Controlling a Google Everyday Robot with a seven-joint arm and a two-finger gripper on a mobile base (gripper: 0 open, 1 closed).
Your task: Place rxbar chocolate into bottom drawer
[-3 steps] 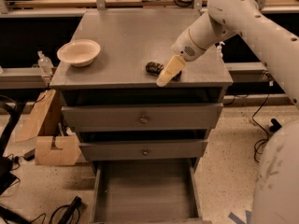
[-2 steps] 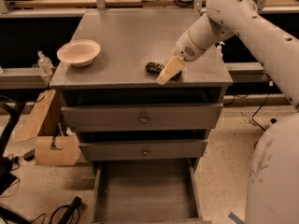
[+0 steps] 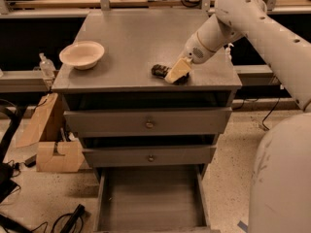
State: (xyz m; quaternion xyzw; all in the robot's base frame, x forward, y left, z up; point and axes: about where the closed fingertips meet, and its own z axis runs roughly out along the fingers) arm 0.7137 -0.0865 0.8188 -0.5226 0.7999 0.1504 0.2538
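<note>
The rxbar chocolate (image 3: 159, 71) is a small dark bar lying on the grey cabinet top (image 3: 131, 42) near its front edge, right of centre. My gripper (image 3: 176, 73) has come down on it from the right; its cream fingers (image 3: 178, 70) cover the bar's right part, so only the bar's left end and a dark bit at the right show. The bottom drawer (image 3: 150, 200) is pulled out below, with a plain grey floor and nothing in it.
A cream bowl (image 3: 81, 55) stands at the left of the cabinet top. The two upper drawers (image 3: 148, 123) with small knobs are nearly shut. Cardboard pieces (image 3: 53, 144) and cables lie on the floor at left. My white arm (image 3: 262, 28) spans the right side.
</note>
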